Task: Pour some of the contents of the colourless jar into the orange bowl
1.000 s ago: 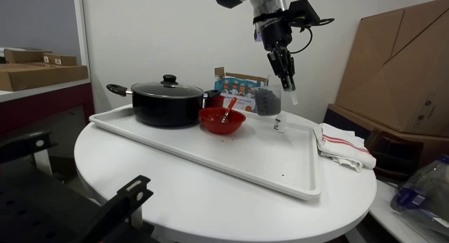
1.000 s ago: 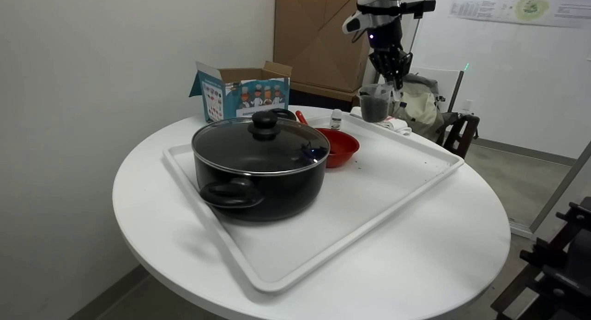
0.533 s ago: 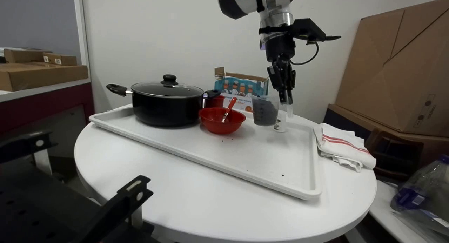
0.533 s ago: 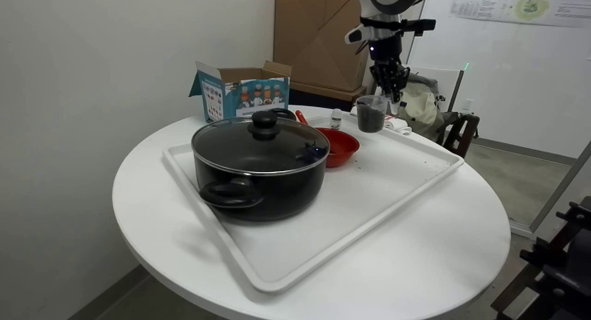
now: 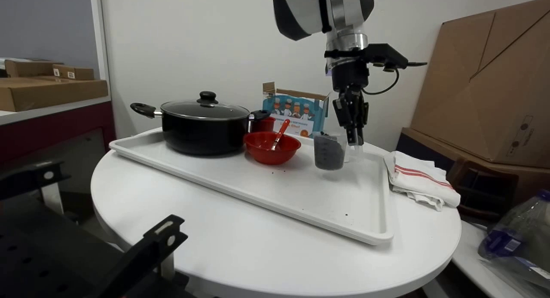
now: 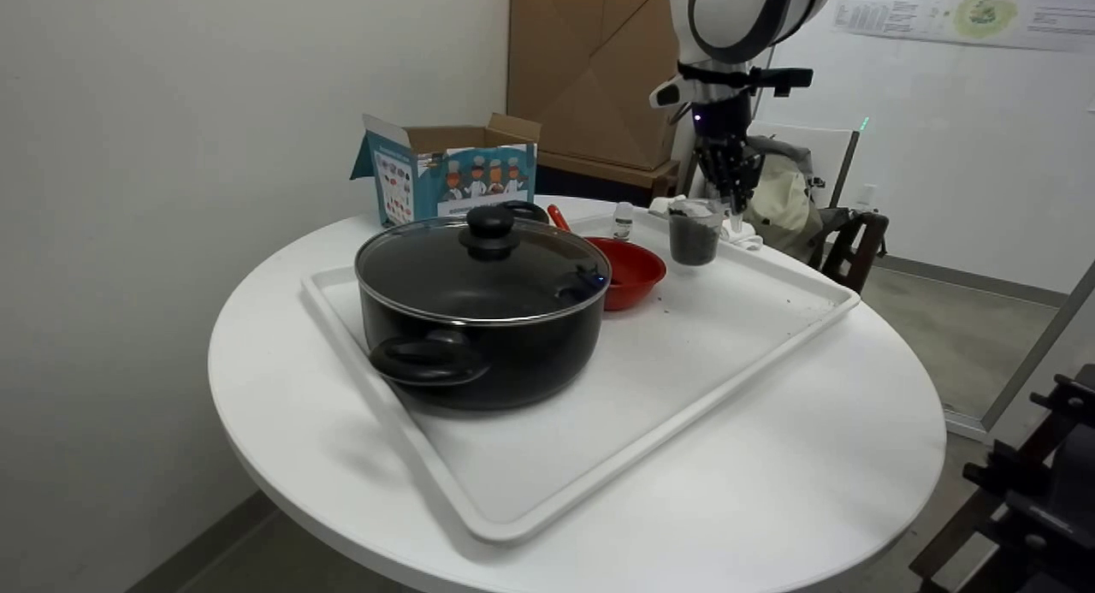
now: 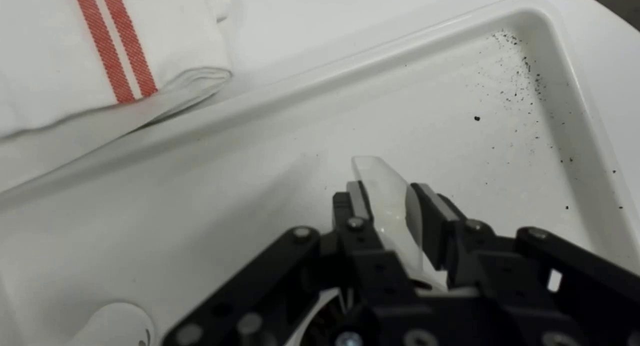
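The bench (image 5: 240,246) is round and carries the whole layout. The tray (image 5: 292,190) lies on it; its raised rim (image 5: 377,238) would serve to contain spillage.

The black pot (image 5: 206,132) stands toward one end of the tray, lid (image 5: 184,110) on, so it appears to have no part in this step. The cardboard box (image 6: 475,182) stands outside the tray, presumably parked there to be out of the way. The folded towel (image 5: 421,177) is placed just beside the tray, likely for wiping up.

The orange bowl (image 5: 270,155) sits upright in the tray, just beside the pot; approach is best from the opposite side. The claw (image 7: 389,196) is pinching the handle (image 7: 380,178) of the colourless jar (image 5: 329,154), one finger to each side; this hold leaves the jar's mouth unobstructed for pouring. The jar is near upright, with dark contents (image 6: 693,244) inside, near the bowl but apart from it, an attitude that guards against early spilling. No pour is in progress; the mouth would need to come over the bowl before tipping. From these angles neither the jar's clearance from the tray nor the bowl's floor can be established.

A red-handled utensil (image 5: 282,129) leans inside the bowl and could deflect a pour. A small bottle (image 6: 623,222) stands upright in the tray, near the jar and at risk of a knock. Dark crumbs (image 7: 476,118) lie scattered on the tray, which bears out the rim's purpose.
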`<control>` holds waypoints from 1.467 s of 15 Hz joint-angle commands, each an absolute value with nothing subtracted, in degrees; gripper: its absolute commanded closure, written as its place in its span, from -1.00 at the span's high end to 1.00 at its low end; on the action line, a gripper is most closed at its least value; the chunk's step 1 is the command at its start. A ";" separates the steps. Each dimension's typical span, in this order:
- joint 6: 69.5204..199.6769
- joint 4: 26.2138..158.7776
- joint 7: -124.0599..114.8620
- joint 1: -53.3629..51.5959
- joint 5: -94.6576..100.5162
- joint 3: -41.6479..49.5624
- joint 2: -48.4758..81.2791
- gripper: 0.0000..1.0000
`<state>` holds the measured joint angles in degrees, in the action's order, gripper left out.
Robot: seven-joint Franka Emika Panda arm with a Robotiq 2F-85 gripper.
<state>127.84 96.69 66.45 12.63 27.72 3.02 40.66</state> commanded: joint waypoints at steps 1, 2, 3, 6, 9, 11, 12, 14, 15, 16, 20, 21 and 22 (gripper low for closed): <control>130.20 95.49 67.75 12.83 25.27 3.04 43.14 -0.75; 130.76 95.63 67.54 12.88 25.01 3.15 43.55 -0.75; 131.18 95.68 67.06 12.69 25.08 3.48 43.97 -0.75; 131.86 95.96 66.52 12.88 24.41 3.71 44.17 -0.63; 132.01 96.26 66.97 13.06 24.00 3.62 43.63 0.17; 132.05 96.86 67.25 13.27 23.48 3.31 42.78 0.45; 131.91 97.27 67.43 13.19 23.34 3.21 42.19 0.61; 131.47 98.93 68.00 12.74 23.47 2.89 40.04 0.87; 131.16 100.03 68.09 12.39 23.60 2.69 38.60 0.98; 130.39 100.84 67.77 11.99 23.45 2.51 37.22 1.00; 126.67 105.32 61.98 7.89 25.03 3.52 29.43 1.00; 125.80 106.31 61.30 7.31 24.97 3.15 27.53 1.00; 124.75 107.21 60.30 6.64 24.82 2.88 25.59 1.00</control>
<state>127.04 101.91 63.59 9.08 24.89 2.61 32.69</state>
